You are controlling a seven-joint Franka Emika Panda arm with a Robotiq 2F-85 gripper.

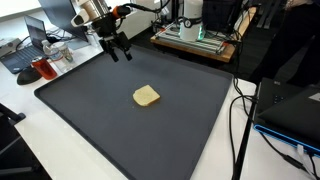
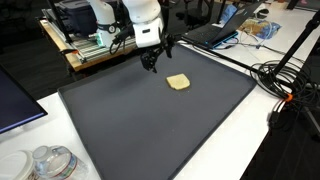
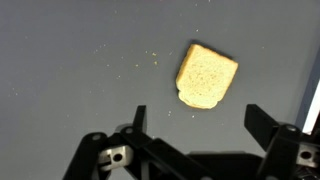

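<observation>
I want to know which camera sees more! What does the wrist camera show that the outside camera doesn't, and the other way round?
Only the wrist view shows the tiny crumbs sprinkled on the mat near the bread. Only an exterior view shows the robot arm and the black cables. Both share the bread lying flat on the dark mat, and the open jaws, apart from it and holding nothing.

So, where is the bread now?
The bread lies near the middle of the dark mat; in the wrist view it is right of centre, ahead of the open jaws.
</observation>
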